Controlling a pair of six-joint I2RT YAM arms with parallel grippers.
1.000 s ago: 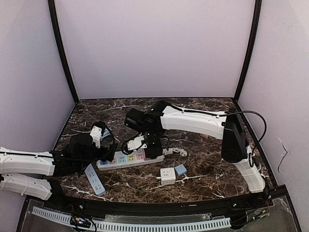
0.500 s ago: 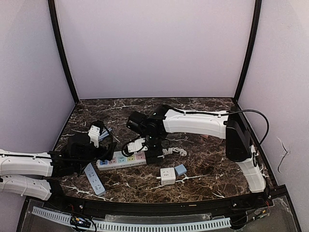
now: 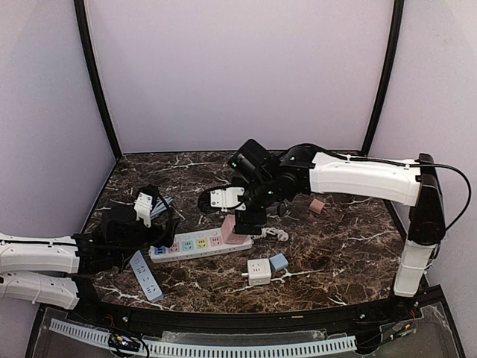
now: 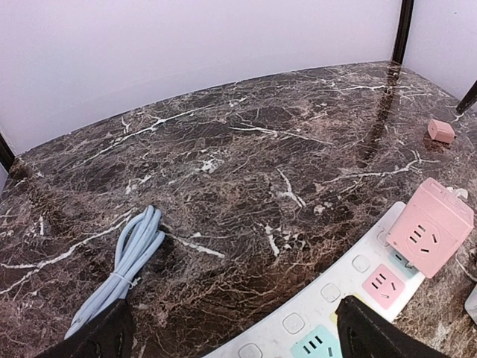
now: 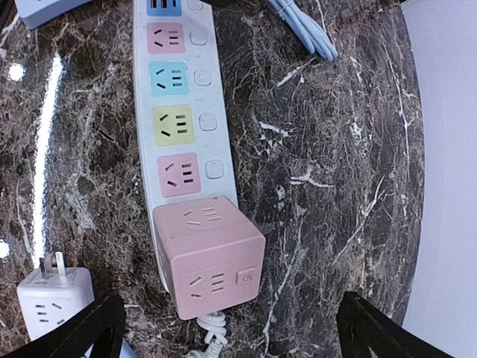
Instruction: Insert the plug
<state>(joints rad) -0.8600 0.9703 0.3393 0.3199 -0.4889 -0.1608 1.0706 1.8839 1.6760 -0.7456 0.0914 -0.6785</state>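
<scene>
Over the counter (image 3: 335, 253), from the top camera, the right jaws have lifted back off the white power strip (image 3: 195, 245) and now gape wide, empty. The pink cube plug (image 3: 232, 230), covered by the arm a second ago, sits on the strip's right end. The left jaws remain spread and empty by the strip's left half.

From the left wrist, glossy brown marble with white veins carries the smooth plastic strip and its pastel sockets.

From the right wrist, the rounded cube caps the strip's end just beside the pink socket. A white cube adapter (image 5: 54, 302) lies apart.
</scene>
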